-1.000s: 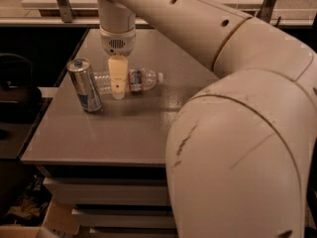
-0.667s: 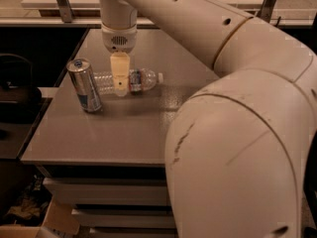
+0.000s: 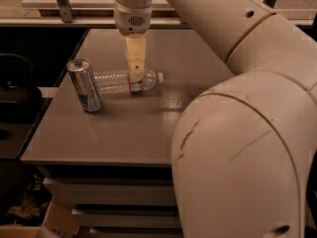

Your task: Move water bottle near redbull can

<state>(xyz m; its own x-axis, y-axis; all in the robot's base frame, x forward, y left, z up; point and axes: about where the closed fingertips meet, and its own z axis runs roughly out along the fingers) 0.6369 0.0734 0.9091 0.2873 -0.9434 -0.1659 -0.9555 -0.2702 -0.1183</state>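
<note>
The water bottle [image 3: 115, 81] lies on its side on the grey table [image 3: 148, 118], white cap pointing right, red label band near its middle. The redbull can [image 3: 85, 86] stands upright just left of the bottle's base, almost touching it. My gripper [image 3: 135, 74] hangs straight down from the arm, right over the bottle's label end and partly in front of it. Whether it touches the bottle is not visible.
My own large cream arm [image 3: 237, 133] fills the right half of the view and hides the table's right side. A light counter with a dark post [image 3: 62, 1] runs behind the table. Dark objects [image 3: 15, 88] and clutter lie left of and below the table.
The gripper has shifted slightly right and up along the bottle, from its middle toward the cap end. The bottle and can have not moved.
</note>
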